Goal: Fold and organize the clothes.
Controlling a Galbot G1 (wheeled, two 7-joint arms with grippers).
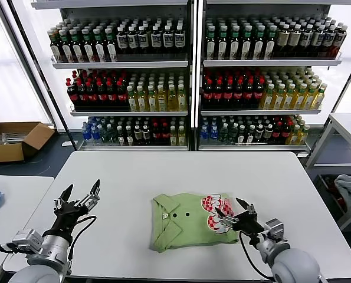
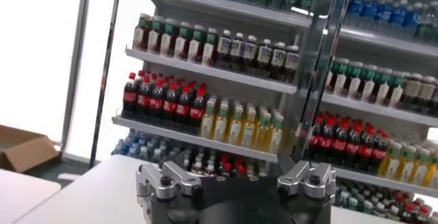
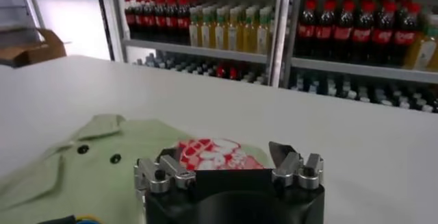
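White table (image 1: 163, 171), right pincer (image 1: 234, 210) over shirt (image 1: 181, 227)

A soft, matt green cotton shirt (image 1: 187, 221) with a red-and-white print lies on a smooth white tabletop (image 1: 163, 171); glossy plastic bottles (image 1: 134, 88) line metal shelves (image 1: 190, 62) beside a cardboard box (image 1: 13, 140).

You won't find any text, brand, number or sign here that can be read. The red-and-white print (image 1: 212, 212) on the folded green shirt (image 1: 181, 227), just beyond the right gripper (image 1: 233, 212) and partly under its fingertips, shows only shapes, no letters you can make out. The bottles (image 1: 134, 94) on the shelves far behind both grippers carry labels too small to read.
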